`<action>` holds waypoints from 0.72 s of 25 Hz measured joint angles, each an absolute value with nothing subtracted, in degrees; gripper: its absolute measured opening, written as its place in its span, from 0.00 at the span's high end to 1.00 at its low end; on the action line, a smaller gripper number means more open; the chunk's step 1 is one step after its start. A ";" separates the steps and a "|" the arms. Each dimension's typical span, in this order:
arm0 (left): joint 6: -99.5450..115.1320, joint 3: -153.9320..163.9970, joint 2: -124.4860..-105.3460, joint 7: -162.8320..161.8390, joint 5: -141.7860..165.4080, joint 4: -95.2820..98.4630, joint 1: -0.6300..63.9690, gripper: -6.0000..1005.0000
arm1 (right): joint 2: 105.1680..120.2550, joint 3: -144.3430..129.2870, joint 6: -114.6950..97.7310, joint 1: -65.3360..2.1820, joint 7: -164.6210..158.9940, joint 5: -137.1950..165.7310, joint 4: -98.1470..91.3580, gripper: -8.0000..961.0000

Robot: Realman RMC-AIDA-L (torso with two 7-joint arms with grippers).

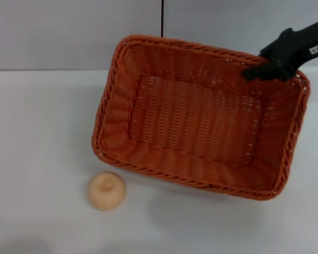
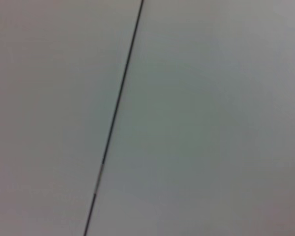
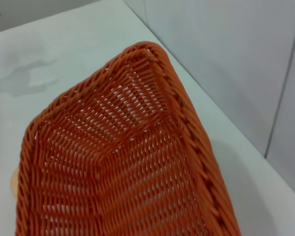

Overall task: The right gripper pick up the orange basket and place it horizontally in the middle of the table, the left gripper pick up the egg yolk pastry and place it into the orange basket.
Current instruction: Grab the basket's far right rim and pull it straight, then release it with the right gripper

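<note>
The orange basket [image 1: 201, 119] is tilted over the middle and right of the white table [image 1: 37, 132], and its shadow falls on the tabletop below its front rim. My right gripper [image 1: 254, 71] is shut on the basket's far right rim, with its black arm reaching in from the upper right. In the right wrist view the woven inside and one corner of the basket [image 3: 118, 157] take up most of the picture. The egg yolk pastry [image 1: 106, 190] sits on the table just in front of the basket's near left corner, apart from it. My left gripper is out of view.
A grey wall with a dark vertical seam [image 1: 162, 18] stands right behind the table's far edge, close to the basket's back rim. The left wrist view shows only that wall and its seam [image 2: 115, 108]. Bare tabletop lies to the left of the basket.
</note>
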State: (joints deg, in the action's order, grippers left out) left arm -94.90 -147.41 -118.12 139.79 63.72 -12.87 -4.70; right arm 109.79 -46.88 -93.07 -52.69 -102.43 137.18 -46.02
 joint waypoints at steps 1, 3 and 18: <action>-94.90 -147.41 -118.12 139.79 63.72 -12.87 -4.70 0.17 | 109.89 -46.89 -92.52 -53.06 -101.83 137.15 -45.28 0.82; -96.42 -145.03 -118.07 139.82 63.73 -13.13 -6.17 0.17 | 110.04 -47.18 -91.05 -54.15 -100.79 137.10 -42.93 0.82; -99.08 -144.55 -118.08 139.84 63.72 -12.72 -7.91 0.17 | 111.31 -50.30 -84.86 -56.43 -95.61 137.52 -37.26 0.82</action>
State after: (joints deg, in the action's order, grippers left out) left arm -99.08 -144.55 -118.08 139.84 63.72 -12.72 -7.91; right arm 111.31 -50.31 -84.86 -56.43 -95.61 137.52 -37.26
